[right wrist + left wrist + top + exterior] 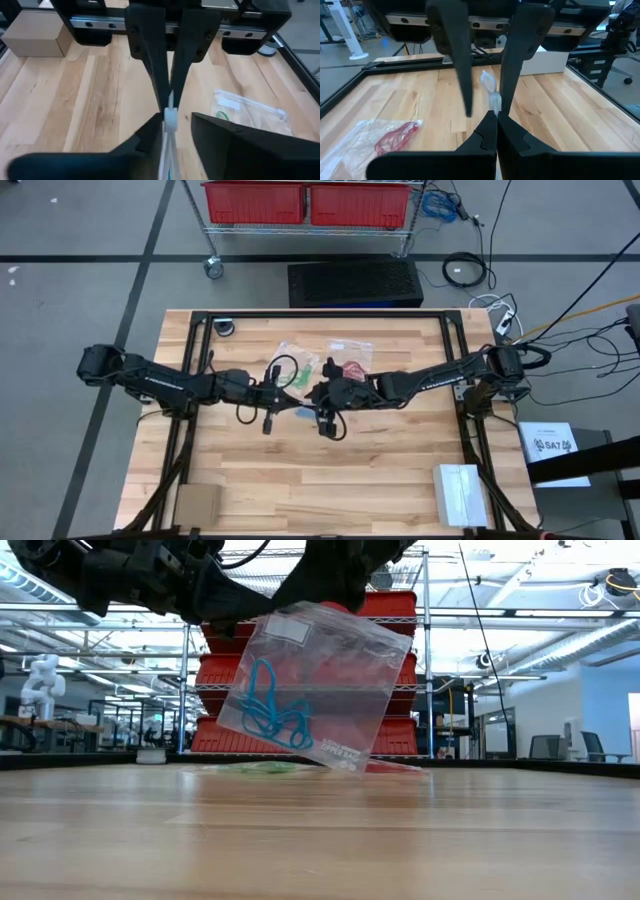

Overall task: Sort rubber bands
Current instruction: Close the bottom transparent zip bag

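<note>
A clear zip bag [322, 680] with blue rubber bands [270, 712] inside hangs over the middle of the table. My left gripper [496, 119] is shut on its top edge. My right gripper [176, 125] comes from the other side and is open, with one finger on each side of the same edge [170, 116]. In the high view the two grippers [293, 393] [314, 396] meet tip to tip. A bag of red bands [387, 139] and a bag of green bands [245, 107] lie flat on the table behind them. My left gripper pinches the bag's top edge [493, 102] between its two fingertips. It comes nearly level from the table's left. The bag hangs below the fingers, tilted, with its lower corner [350, 762] clear of the table. My right gripper: I cannot tell whether its fingers touch the edge.
A cardboard box [197, 503] sits at the near left corner and a white box [458, 492] at the near right. A black frame [320, 315] runs round the table's far part. Beyond the table stands a wire rack with red bins [310, 202].
</note>
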